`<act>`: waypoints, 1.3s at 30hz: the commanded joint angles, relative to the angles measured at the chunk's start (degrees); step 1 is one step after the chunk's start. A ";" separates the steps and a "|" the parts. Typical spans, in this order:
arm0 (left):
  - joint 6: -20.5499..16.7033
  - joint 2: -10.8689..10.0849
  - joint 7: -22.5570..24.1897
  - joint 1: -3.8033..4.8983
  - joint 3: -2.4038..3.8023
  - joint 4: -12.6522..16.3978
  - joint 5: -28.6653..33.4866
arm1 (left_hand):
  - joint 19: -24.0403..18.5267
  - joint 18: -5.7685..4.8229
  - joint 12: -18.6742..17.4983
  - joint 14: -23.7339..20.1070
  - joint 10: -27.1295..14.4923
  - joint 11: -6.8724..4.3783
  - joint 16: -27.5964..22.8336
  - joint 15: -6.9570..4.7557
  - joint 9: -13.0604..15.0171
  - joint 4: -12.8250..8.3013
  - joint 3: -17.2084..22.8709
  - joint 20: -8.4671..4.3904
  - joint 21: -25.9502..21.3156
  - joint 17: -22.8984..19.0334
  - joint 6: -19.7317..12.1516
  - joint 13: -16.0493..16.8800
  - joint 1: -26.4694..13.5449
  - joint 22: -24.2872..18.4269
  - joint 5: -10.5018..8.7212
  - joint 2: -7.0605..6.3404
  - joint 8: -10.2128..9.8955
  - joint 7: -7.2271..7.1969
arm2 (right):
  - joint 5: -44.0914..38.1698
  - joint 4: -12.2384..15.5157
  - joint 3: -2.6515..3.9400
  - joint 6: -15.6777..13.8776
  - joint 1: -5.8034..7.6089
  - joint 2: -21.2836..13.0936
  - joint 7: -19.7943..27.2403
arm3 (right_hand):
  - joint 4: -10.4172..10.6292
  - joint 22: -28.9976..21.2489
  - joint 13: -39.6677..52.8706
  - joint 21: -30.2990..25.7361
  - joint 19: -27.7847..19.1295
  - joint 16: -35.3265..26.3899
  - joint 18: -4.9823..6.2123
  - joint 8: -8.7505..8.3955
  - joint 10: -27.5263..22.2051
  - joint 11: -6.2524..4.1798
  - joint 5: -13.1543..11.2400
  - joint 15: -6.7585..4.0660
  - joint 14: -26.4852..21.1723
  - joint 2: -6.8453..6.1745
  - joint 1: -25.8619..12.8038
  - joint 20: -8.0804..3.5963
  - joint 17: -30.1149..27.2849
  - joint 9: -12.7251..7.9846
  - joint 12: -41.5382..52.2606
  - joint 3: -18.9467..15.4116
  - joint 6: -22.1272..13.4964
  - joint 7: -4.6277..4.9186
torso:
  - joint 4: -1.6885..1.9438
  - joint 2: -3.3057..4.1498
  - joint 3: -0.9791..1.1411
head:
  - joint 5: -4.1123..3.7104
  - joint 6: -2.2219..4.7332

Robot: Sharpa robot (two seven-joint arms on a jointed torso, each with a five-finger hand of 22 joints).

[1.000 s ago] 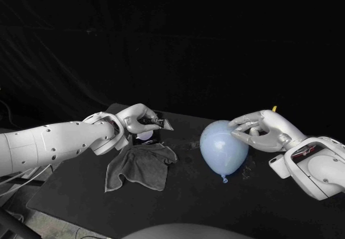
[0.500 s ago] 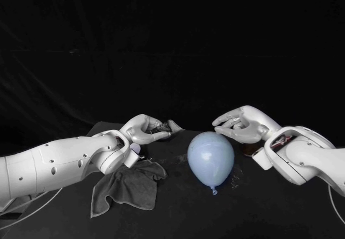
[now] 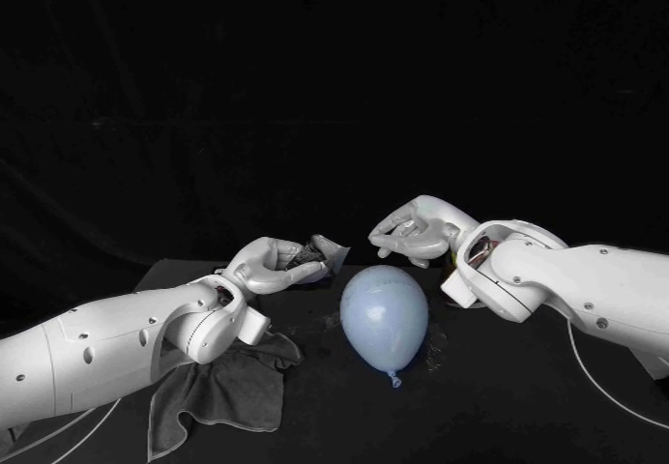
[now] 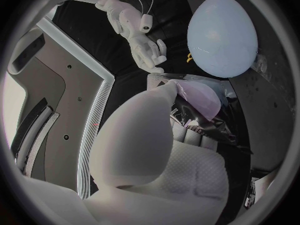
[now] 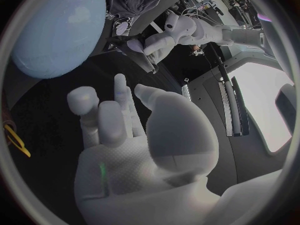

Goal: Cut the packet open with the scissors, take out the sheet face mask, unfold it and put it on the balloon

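A pale blue balloon (image 3: 384, 314) lies on the black table (image 3: 516, 406), knot toward me; it also appears in the wrist views (image 4: 222, 32) (image 5: 56, 30). My left hand (image 3: 276, 263) holds a dark packet (image 3: 322, 251) just left of the balloon's far end. In the left wrist view the packet (image 4: 206, 117) shows a pale lilac patch beyond my fingers. My right hand (image 3: 414, 232) hovers just above the balloon's far end, fingers loosely bent, holding nothing (image 5: 122, 125). Across from it, the right wrist view shows the left hand (image 5: 164, 37) with the packet (image 5: 140, 57).
A grey cloth (image 3: 223, 387) lies crumpled on the table under my left forearm. A small yellow object (image 5: 15, 140) sticks up from a brown container right of the balloon, also seen past it in the left wrist view (image 4: 189, 58).
The camera has shifted. My right hand has come off the balloon's side and now hangs over its far end. My left hand has brought the packet closer to the balloon.
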 commanded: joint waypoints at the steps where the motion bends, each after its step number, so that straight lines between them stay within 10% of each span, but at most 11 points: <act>1: 0.91 0.51 1.63 0.12 0.10 -0.04 -0.55 | 0.26 -0.43 -0.36 0.09 0.07 0.30 -0.19 0.28 2.14 -0.05 0.33 -0.01 -0.27 -0.06 -0.14 -0.05 -0.20 -0.01 0.20 -0.42 0.21 0.24 | 0.36 -0.54 0.03 2.55 0.18 0.93 -2.86 | 0.92 -0.94 -0.01 -1.45 -1.14 -0.99 0.82 -0.07 -1.11 0.54 0.29 0.12 -0.29 -0.02 -1.02 0.07 -1.59 0.05 -0.70 -0.31 -0.29 0.24 | 0.06 -0.01 -0.07 | -0.53 0.16; 39: -0.78 1.77 -1.37 0.14 0.10 -0.68 -4.94 | 1.38 -1.04 -0.33 0.10 0.04 0.37 -0.51 0.31 2.55 -0.45 1.56 0.00 -0.15 -0.20 -0.57 -0.04 -0.68 0.10 0.19 -0.67 0.52 0.78 | -5.06 -1.79 0.14 3.62 0.61 5.02 -0.97 | 2.56 -4.35 -1.30 -7.51 -4.94 -2.58 1.87 -0.49 -7.27 1.80 -2.15 1.28 -2.61 -1.62 -0.42 1.41 -5.72 0.00 -0.53 -4.83 -0.32 1.12 | 0.06 -0.02 -0.10 | -0.09 -0.74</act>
